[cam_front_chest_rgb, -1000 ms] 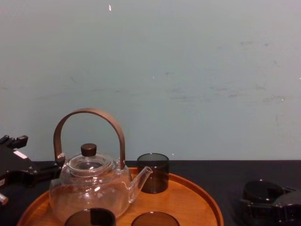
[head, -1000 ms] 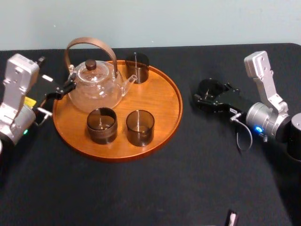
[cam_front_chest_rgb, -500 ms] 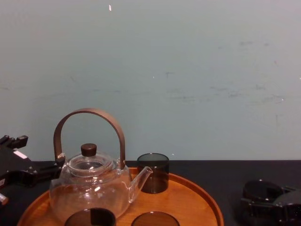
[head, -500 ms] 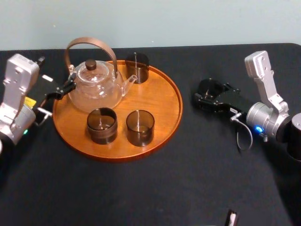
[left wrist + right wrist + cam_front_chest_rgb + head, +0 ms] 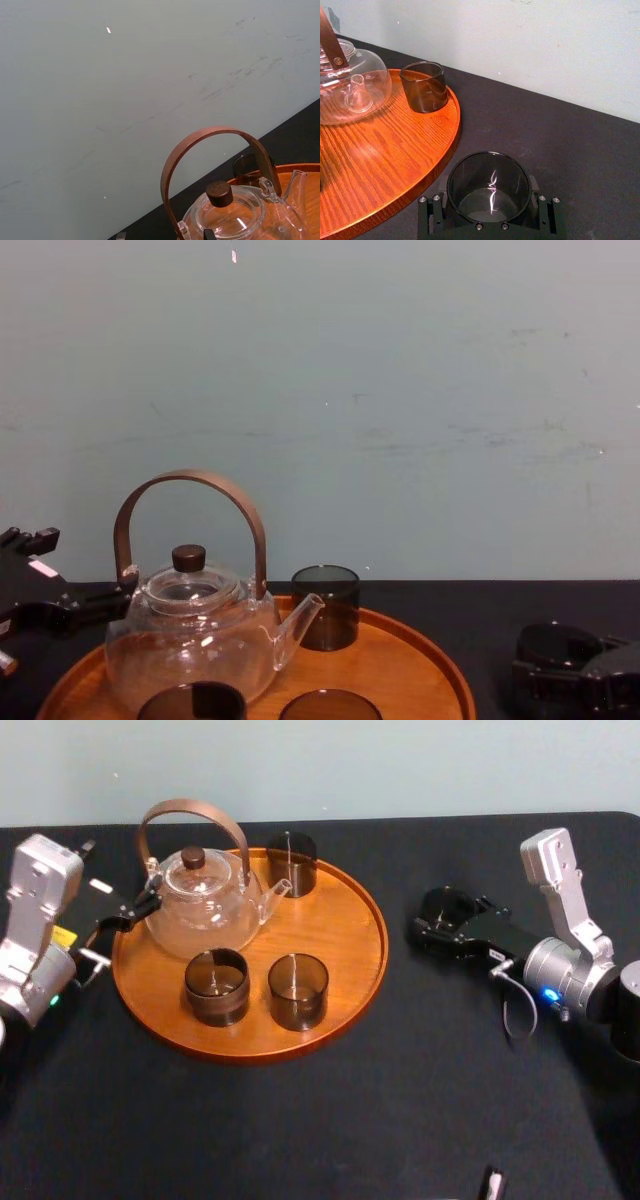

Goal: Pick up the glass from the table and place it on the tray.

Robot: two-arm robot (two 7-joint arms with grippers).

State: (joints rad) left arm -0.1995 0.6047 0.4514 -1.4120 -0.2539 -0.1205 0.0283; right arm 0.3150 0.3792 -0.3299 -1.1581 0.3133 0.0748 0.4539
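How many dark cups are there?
4. Three on the tray: one behind the teapot's spout, two together in front. The fourth cup is on the table in the right gripper. Left gripper sits beside the tray.

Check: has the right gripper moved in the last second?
No. In the head view the right gripper, around the glass, keeps the same gap to the tray rim.

We've got the matte black table (image 5: 330,1120) carrying the round wooden tray (image 5: 345,935) out toward ten o'clock, and a dark glass (image 5: 445,907) off at the tray's three o'clock, apart from its rim.
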